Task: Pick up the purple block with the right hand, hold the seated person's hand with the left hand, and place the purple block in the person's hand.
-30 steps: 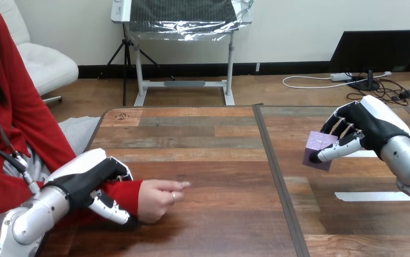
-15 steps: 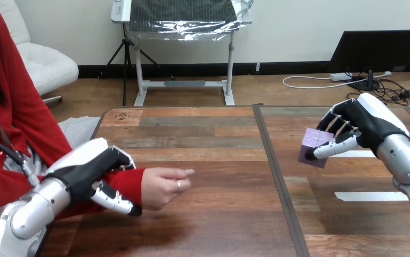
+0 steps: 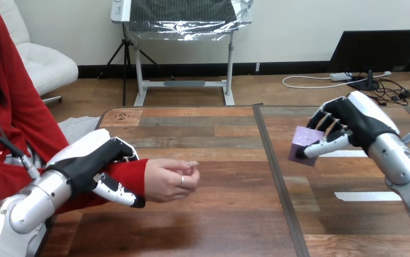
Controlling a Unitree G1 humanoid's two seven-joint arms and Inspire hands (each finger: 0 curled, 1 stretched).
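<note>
We saw the purple block (image 3: 302, 143), a small cube with a pale lilac top and darker sides, held slightly tilted above the right half of the tabletop (image 3: 219, 219). The right hand (image 3: 352, 123) gripped it, fingers (image 3: 326, 120) curled behind and thumb across its front. The left hand (image 3: 88, 163) was closed round the person's red-sleeved wrist (image 3: 130, 172). The person's hand (image 3: 171, 179) was loosely curled, well apart from the block.

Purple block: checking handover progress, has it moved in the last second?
Yes: the purple block, in the right hand, shifted left, nearer the table's seam.
</note>
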